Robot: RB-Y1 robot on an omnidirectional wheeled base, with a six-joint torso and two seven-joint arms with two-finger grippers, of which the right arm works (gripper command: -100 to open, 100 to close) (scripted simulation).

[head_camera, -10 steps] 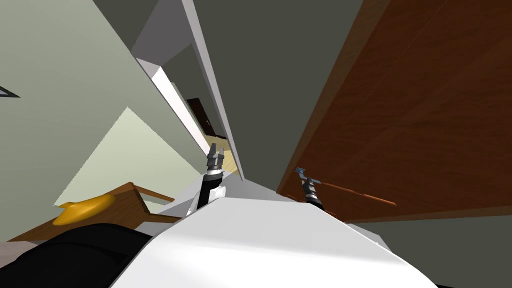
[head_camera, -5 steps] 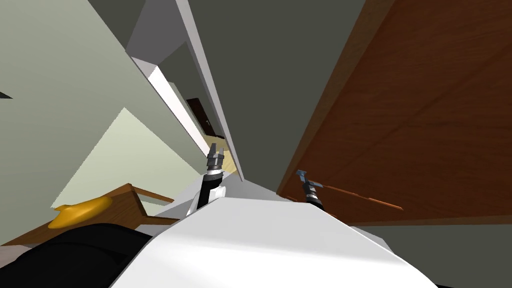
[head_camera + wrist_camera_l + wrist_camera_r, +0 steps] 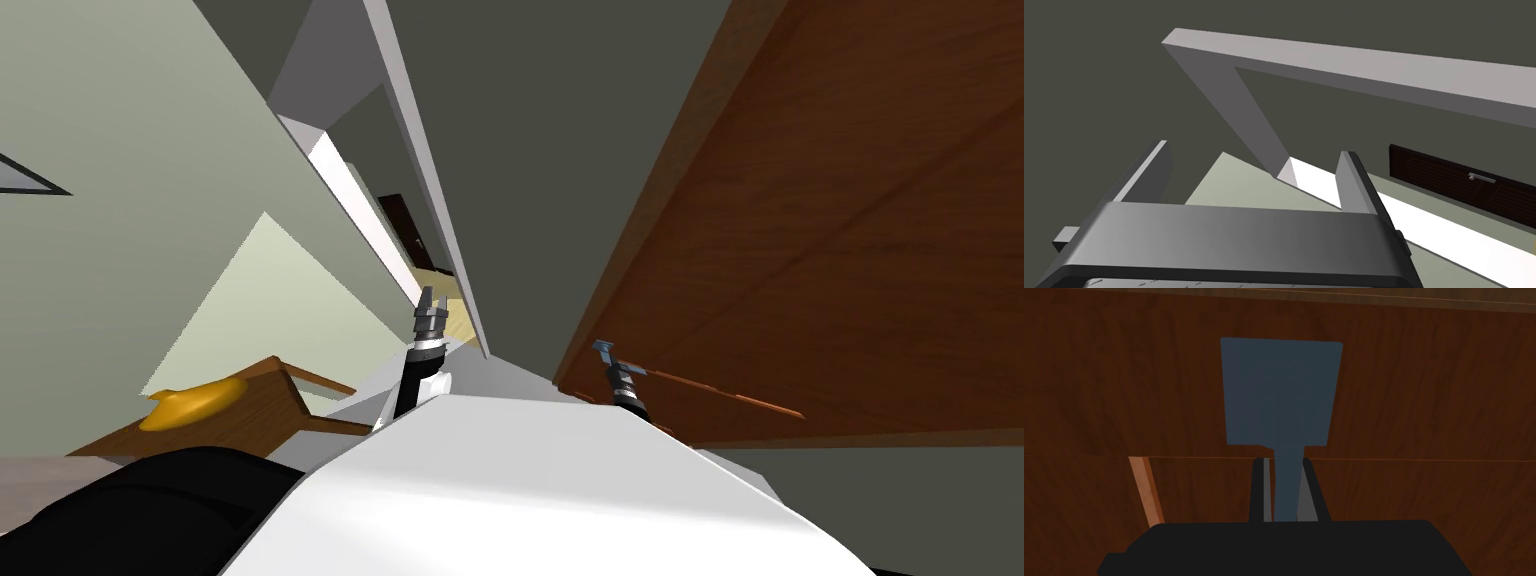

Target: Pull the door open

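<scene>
Right end effector (image 3: 1282, 463): closed on the narrow stem of the blue-grey door handle with a square plate (image 3: 1281, 393). Both thin fingers press the stem's sides, just below the plate. In the head view this end effector (image 3: 612, 368) sits at the handle (image 3: 601, 347), close to the lower near edge of the door.

Brown wooden door (image 3: 830, 250): a large panel on the robot's right. Its wood grain backs the handle in the right wrist view (image 3: 1424, 388). A thin, lighter brown strip (image 3: 720, 390) runs along the door's face from beside the handle.

Left end effector (image 3: 430, 300): raised ahead of the chest, well apart from the door. Its fingers stand wide apart (image 3: 1253, 147) with nothing between them. Beyond them are a light grey door frame (image 3: 1344, 65) and a dark slatted door (image 3: 1449, 175).

Far left: a yellow rounded object (image 3: 195, 402) lies at an edge of a brown wooden tabletop (image 3: 270, 400).
</scene>
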